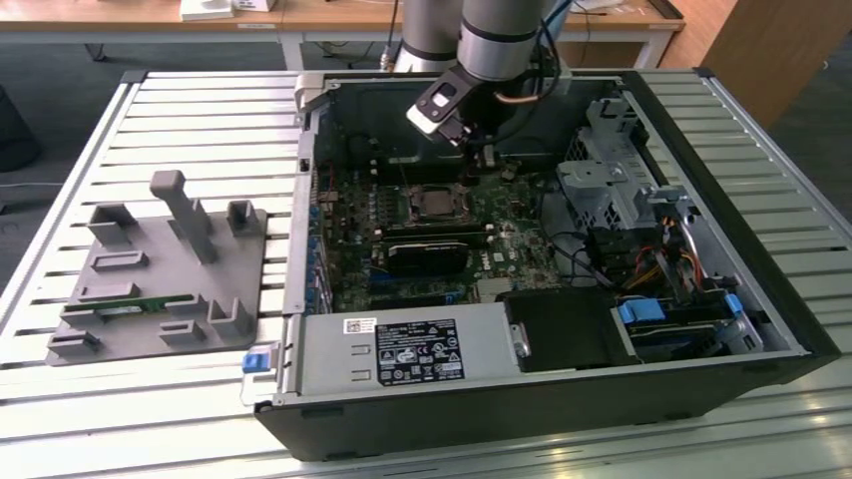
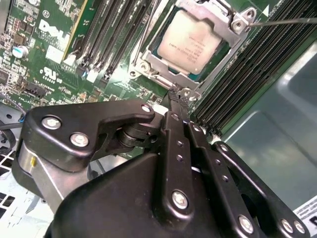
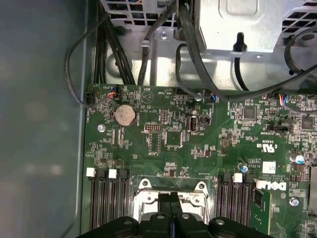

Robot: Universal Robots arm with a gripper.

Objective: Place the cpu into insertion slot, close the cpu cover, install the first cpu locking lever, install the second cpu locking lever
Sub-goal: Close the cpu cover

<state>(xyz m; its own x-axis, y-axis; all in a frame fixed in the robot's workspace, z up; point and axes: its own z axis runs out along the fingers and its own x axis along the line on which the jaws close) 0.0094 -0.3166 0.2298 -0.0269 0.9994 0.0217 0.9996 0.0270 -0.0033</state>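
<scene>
The cpu (image 2: pixel 190 37) lies in the insertion slot (image 1: pixel 433 203), its pale metal face showing through the window of the cpu cover (image 2: pixel 166 75). The silvery cover frame lies flat over it. A thin metal lever rod (image 2: pixel 282 21) sticks out from one corner of the socket. My gripper (image 2: pixel 175 95) hovers just beside the socket's edge, its black fingers pressed together with nothing between them. In the exterior view the gripper (image 1: pixel 477 152) hangs inside the open computer case, just behind the socket. In the first wrist view the fingertips (image 3: pixel 171 201) overlap the socket frame (image 3: pixel 146 196).
Long black memory slots (image 2: pixel 247 69) flank the socket on both sides. A black finned block (image 1: pixel 429 249) sits in front of it. A drive cage (image 1: pixel 606 185) and cables fill the exterior view's right. A grey fixture (image 1: pixel 160 269) rests on the slatted table outside the case.
</scene>
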